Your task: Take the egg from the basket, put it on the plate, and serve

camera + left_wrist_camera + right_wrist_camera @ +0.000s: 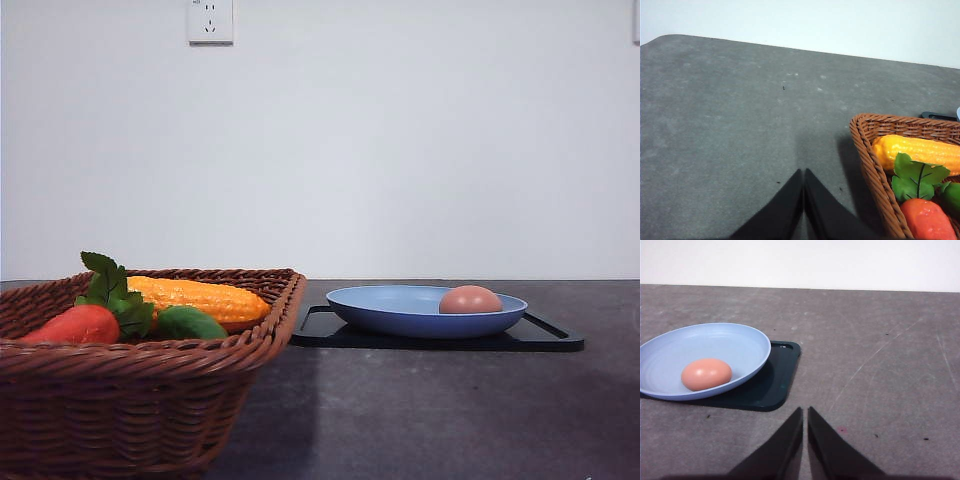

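On the plate [400, 312] rests the egg [470, 300]; hands apparently closed.

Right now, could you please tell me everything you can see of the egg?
The egg is a small, smooth oval, salmon to pinkish-brown with a matte surface and a faint highlight on top. It looks whole, without visible cracks. It lies on its side inside the blue plate, off centre towards one side of the rim, and touches the plate alone. The plate sits on a black tray.
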